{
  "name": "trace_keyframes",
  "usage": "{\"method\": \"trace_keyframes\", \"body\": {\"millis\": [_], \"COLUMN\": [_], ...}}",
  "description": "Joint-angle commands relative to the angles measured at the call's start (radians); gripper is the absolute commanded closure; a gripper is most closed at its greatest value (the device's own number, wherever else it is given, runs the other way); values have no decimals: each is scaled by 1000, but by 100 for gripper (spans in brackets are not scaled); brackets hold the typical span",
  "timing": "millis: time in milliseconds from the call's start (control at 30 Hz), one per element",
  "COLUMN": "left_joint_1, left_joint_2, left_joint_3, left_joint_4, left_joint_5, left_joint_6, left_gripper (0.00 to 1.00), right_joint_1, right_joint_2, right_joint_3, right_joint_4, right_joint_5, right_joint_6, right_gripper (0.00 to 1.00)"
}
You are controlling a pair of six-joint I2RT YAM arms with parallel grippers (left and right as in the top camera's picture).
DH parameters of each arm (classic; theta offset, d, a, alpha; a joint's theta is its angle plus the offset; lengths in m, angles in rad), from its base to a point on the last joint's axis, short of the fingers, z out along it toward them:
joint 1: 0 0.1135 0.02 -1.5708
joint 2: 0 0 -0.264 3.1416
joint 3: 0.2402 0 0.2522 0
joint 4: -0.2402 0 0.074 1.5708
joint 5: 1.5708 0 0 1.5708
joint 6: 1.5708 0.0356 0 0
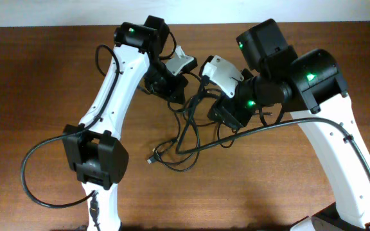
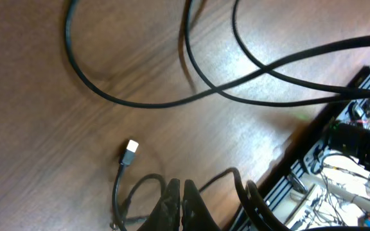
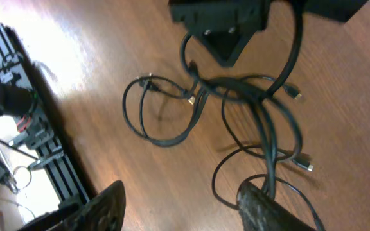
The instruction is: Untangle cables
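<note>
The cables are thin black cords lying tangled on the wooden table between my two arms. One plug end points left. My left gripper hangs over the top of the tangle. In the left wrist view its jaws are shut, with a cable coming out on both sides of them and a metal-tipped plug beyond. My right gripper is over the tangle's right side. In the right wrist view it is about half open, with cables running beside its right finger. The left gripper shows above them.
A thick black arm cable loops out from the left arm's base. Another runs from the right arm across the tangle's right side. A black rail with wiring lies past the table edge, also in the right wrist view.
</note>
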Motion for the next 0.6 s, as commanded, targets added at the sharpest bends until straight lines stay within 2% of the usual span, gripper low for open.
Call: {"method": "trace_keyframes", "body": {"millis": [0,133,200,267,300,333,367,500,567], "left_joint_1": [-30,-36,-36,-37,-36,-36,-36,-36,-35], "left_joint_2": [0,0,0,0,0,0,0,0,0], "left_joint_3": [0,0,0,0,0,0,0,0,0], "left_joint_4": [-28,-31,-35,-37,-39,-39,-38,-38,-24], "left_joint_5": [-2,-10,-10,-10,-10,-10,-10,-36,-94], "left_joint_6": [16,16,16,16,16,16,16,16,15], "left_gripper": [100,100,100,100,100,100,100,100,100], "right_joint_1": [3,3,3,3,3,3,3,3,2], "right_joint_2": [14,86,140,196,220,226,226,221,180], "right_joint_3": [-3,-3,-3,-3,-3,-5,-5,-5,-4], "right_joint_4": [29,28,29,28,27,24,17,-21,-28], "right_joint_5": [31,171,185,184,184,184,184,188,303], "right_joint_6": [-3,-3,-6,-6,-6,-6,-5,116,206], "right_gripper": [45,46,46,51,57,73,96,96,96]}}
